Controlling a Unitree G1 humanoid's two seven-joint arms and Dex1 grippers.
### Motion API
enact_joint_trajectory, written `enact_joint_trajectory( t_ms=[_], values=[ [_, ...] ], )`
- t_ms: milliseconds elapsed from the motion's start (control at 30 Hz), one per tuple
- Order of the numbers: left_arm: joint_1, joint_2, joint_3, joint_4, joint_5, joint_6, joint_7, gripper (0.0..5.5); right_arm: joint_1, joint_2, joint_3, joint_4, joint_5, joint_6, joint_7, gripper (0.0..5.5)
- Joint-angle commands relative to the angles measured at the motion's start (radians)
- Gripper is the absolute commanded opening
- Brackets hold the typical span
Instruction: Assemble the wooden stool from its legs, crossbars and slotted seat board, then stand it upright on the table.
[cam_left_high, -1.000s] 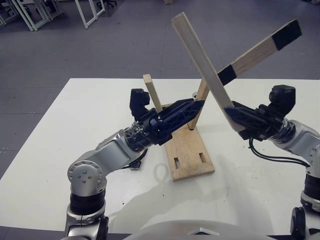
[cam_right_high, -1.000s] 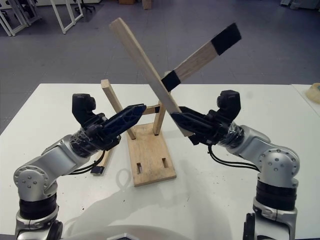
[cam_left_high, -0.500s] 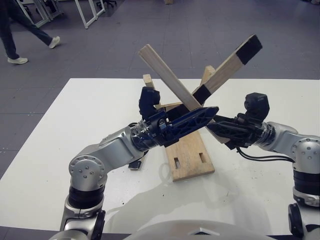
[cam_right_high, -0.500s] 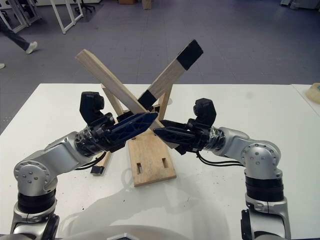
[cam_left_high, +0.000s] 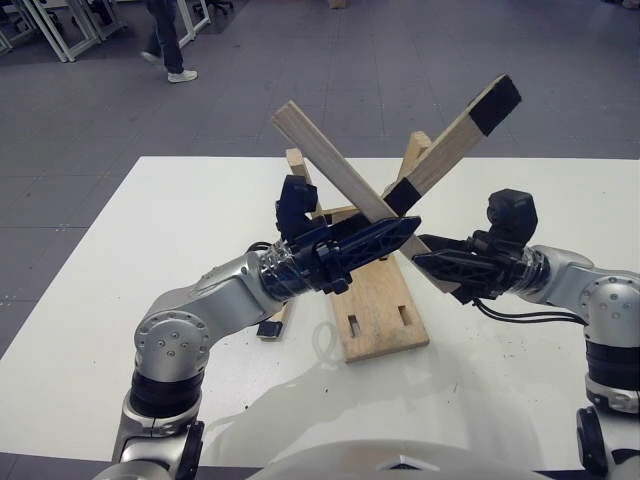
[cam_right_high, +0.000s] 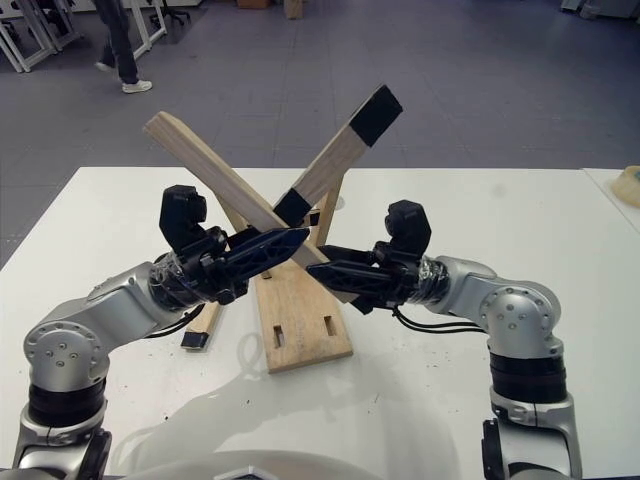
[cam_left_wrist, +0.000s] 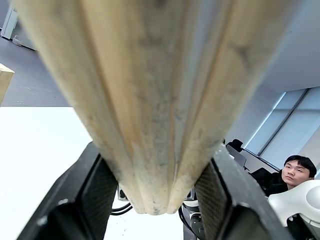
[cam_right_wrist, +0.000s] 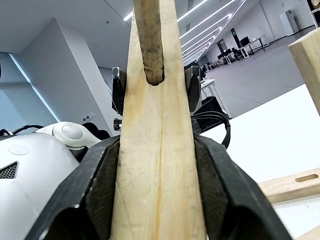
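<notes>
My left gripper (cam_left_high: 405, 228) is shut on a plain wooden leg that slants up and to the left; the left wrist view has this leg (cam_left_wrist: 150, 100) between the black fingers (cam_left_wrist: 85, 200). My right gripper (cam_left_high: 428, 258) is shut on the same plain wooden leg (cam_left_high: 325, 150), also clamped in the right wrist view (cam_right_wrist: 157, 165). This leg and the black-banded crossbar joined to it are above the slotted seat board (cam_left_high: 378, 300), which lies flat on the table. Behind them two uprights (cam_left_high: 415, 150) stand at the board's far end, joined by a crossbar (cam_left_high: 338, 212).
Another wooden piece with a black end (cam_left_high: 270, 326) lies on the white table (cam_left_high: 120, 300) left of the seat board, partly under my left arm. Table legs (cam_left_high: 180, 25) and a walking person stand on the grey floor beyond the far edge.
Both arms have come inward and lower, so the held leg and its crossbar are now close over the seat board. Since half a second ago they have barely shifted.
</notes>
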Motion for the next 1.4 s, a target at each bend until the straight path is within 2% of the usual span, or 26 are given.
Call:
enact_joint_trajectory(
  t_ms=[33,67,233,267,400,500,567,767,1000,1200,1400],
  values=[
    [0.008,0.004,0.020,0.027,0.032,-0.011,-0.015,2.06,0.005,-0.018,0.001,0.008,-0.035,-0.003,-0.006,2.01],
    [0.007,0.002,0.024,0.037,0.044,-0.015,-0.016,2.06,0.006,-0.022,0.002,0.008,-0.043,-0.004,-0.004,2.44],
    [0.009,-0.001,0.054,0.081,0.099,-0.029,-0.033,2.05,0.039,-0.073,0.000,-0.005,-0.080,-0.013,0.062,3.33],
    [0.010,0.004,0.064,0.086,0.109,-0.030,-0.039,2.05,0.051,-0.088,0.000,-0.004,-0.092,-0.018,0.079,3.37],
    [0.050,0.082,0.151,0.085,0.172,-0.041,-0.114,2.05,0.122,-0.164,-0.014,0.033,-0.179,-0.067,0.150,3.37],
    [0.125,0.182,0.137,0.064,0.350,-0.088,-0.298,2.05,0.185,-0.206,0.017,0.071,-0.282,-0.133,0.202,3.37],
    [0.163,0.209,0.112,0.069,0.441,-0.126,-0.393,2.05,0.202,-0.213,0.036,0.081,-0.331,-0.160,0.214,3.37],
    [0.218,0.213,0.010,0.130,0.662,-0.229,-0.561,2.05,0.243,-0.218,0.103,0.078,-0.441,-0.209,0.223,3.37],
    [0.220,0.205,-0.080,0.218,0.824,-0.313,-0.683,2.05,0.262,-0.218,0.150,0.078,-0.512,-0.241,0.232,3.37],
    [0.197,0.207,-0.109,0.277,0.890,-0.342,-0.742,2.05,0.266,-0.215,0.162,0.090,-0.540,-0.252,0.233,3.37],
    [0.176,0.218,-0.218,0.347,1.055,-0.390,-0.744,2.05,0.278,-0.205,0.161,0.085,-0.554,-0.255,0.224,3.37]
  ],
)
